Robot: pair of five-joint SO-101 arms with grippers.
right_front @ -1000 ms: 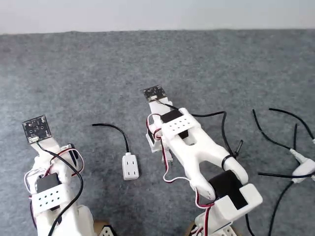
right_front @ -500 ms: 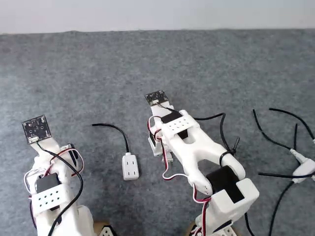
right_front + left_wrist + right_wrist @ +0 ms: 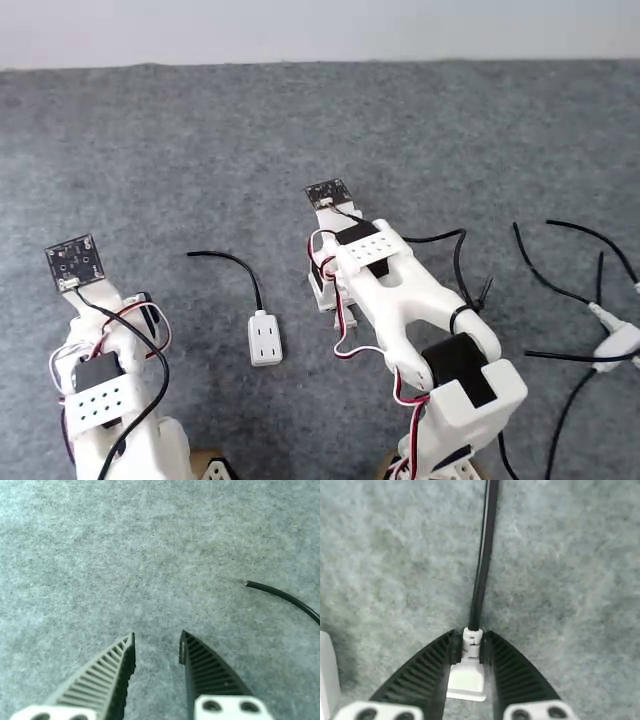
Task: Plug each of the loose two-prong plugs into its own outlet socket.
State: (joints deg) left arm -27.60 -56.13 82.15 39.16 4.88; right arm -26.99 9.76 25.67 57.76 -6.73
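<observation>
Right gripper (image 3: 471, 636): closed on a white 2-prong plug (image 3: 466, 677). Both ribbed fingers (image 3: 425, 680) press the plug's narrow strain relief from either side. The prongs are hidden. The plug cord (image 3: 484, 555) is black and runs straight out from between the fingertips across the grey felt worktop (image 3: 450, 130). The plug sits low, close to the felt; I can't tell whether it is touching it.

A white object (image 3: 327, 667) shows near the right gripper, cut off by the frame edge. Can't tell what it is.

High view: the right arm (image 3: 400, 290) is mid-worktop, and its own body partly hides the gripper and plug. The outlet socket (image 3: 264, 338) is a white block lying flat on the felt between the 2 arms, nearer the right arm. It touches neither arm, and nothing is plugged into it. The socket cord (image 3: 240, 265) curves away from it, and its free end lies towards the left arm (image 3: 100, 390).

Left gripper (image 3: 157, 637): open, with a clear gap between the fingertips and nothing held, over bare felt. A black cord end (image 3: 280, 596) lies on the felt ahead of it, well apart from the fingers.

Far right edge of the worktop: loose black cables (image 3: 560, 285) and a white connector (image 3: 615, 345), well apart from both arms. Too small to tell whether it's a plug or a socket.
</observation>
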